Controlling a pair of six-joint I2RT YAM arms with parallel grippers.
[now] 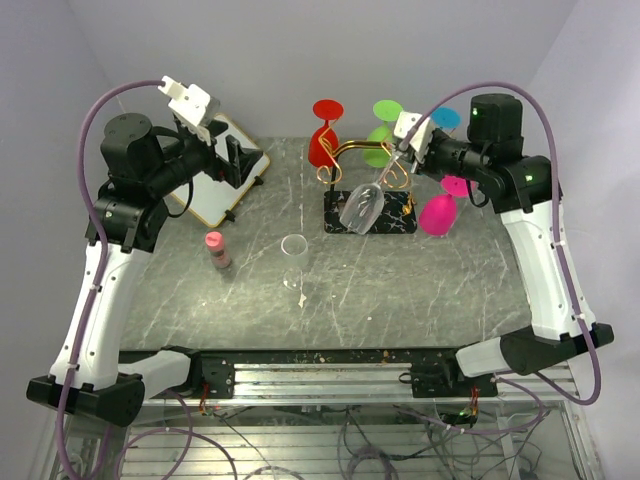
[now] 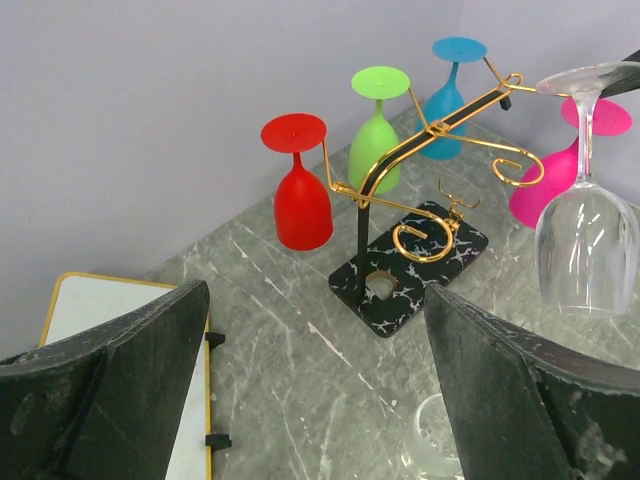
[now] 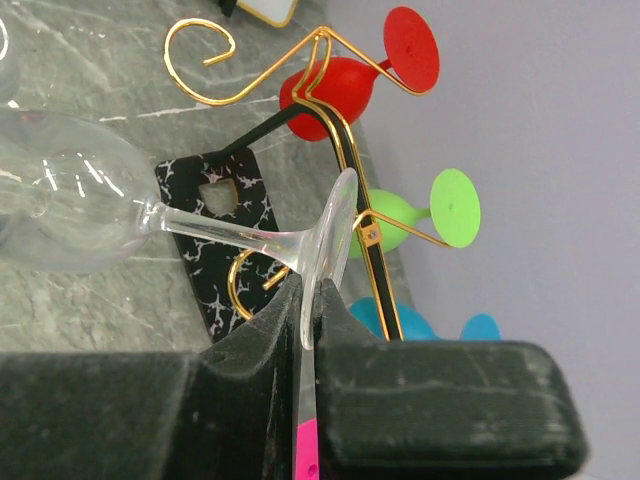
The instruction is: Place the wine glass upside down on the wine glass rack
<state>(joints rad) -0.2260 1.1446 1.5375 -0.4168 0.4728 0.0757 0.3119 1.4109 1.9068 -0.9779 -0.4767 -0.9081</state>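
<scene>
Top external view: one wine glass rack [image 1: 398, 215], with four coloured glasses [image 1: 378, 150] upside down at its arms: red, green, blue, pink. One clear wine glass [image 1: 362, 208]. One clear tumbler [image 1: 294, 255], one pink-capped bottle [image 1: 216, 250] and one white board [image 1: 215, 200] on the worktop [image 1: 450, 290]. Right hand [image 3: 312, 300] pinched shut on the wine glass's foot rim, bowl tilted down over the rack's black base. Left hand [image 2: 315, 335] spread wide, empty, above the board, well apart from the wine glass.
</scene>
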